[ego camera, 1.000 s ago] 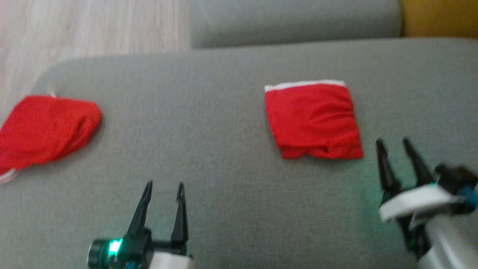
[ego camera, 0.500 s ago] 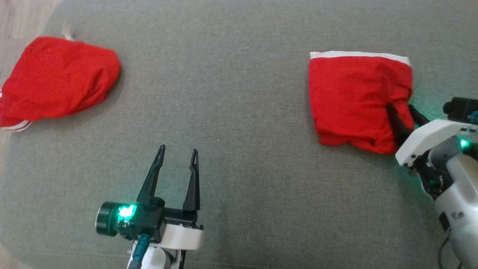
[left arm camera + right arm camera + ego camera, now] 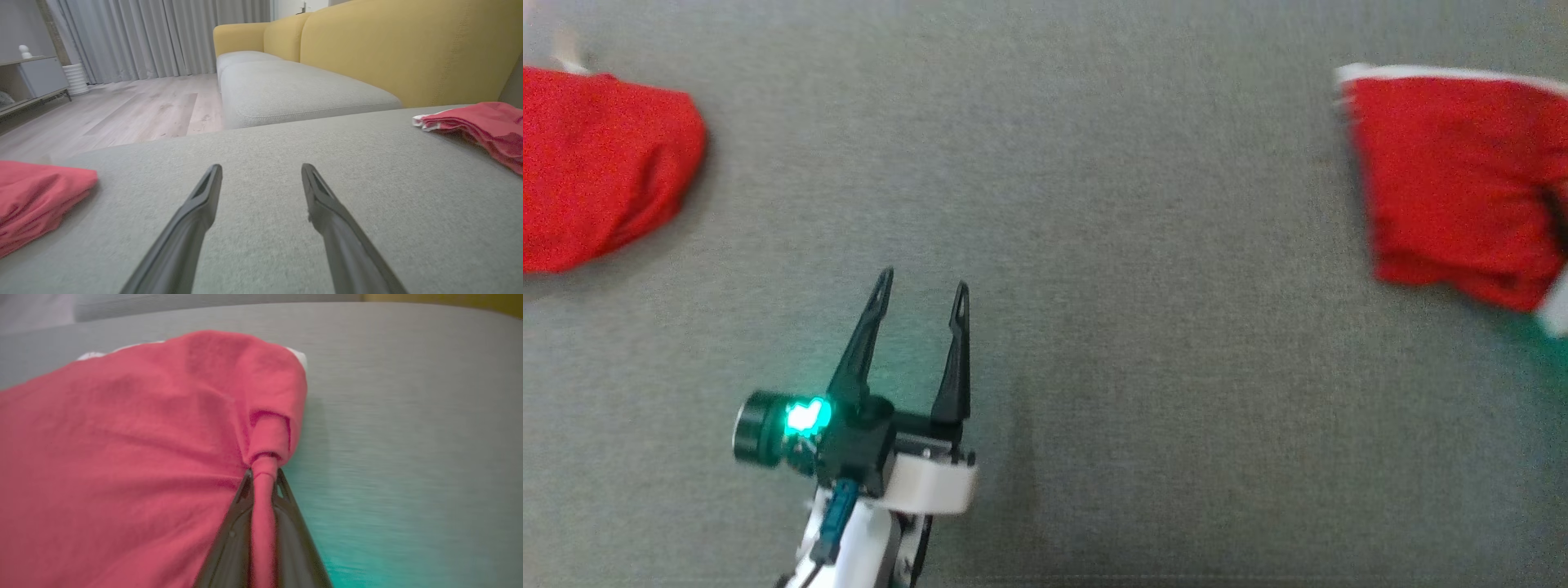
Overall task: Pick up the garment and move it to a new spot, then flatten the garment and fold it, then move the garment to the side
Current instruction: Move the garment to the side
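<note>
Garment (image 3: 1445, 180) folded, squarish, white-trimmed edge pointing away; right pincer (image 3: 263, 473) pinching its bunched fold; left pincer (image 3: 923, 280) spread, empty.

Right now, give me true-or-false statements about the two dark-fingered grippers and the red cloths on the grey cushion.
1. The right gripper is shut on the folded red garment with a white edge. True.
2. The left gripper holds the rumpled red cloth bundle. False: it is open and empty, apart from the bundle.
3. Both red cloths rest on the grey fabric cushion. True.
4. The sofa back is blue. False: it is yellow.
</note>
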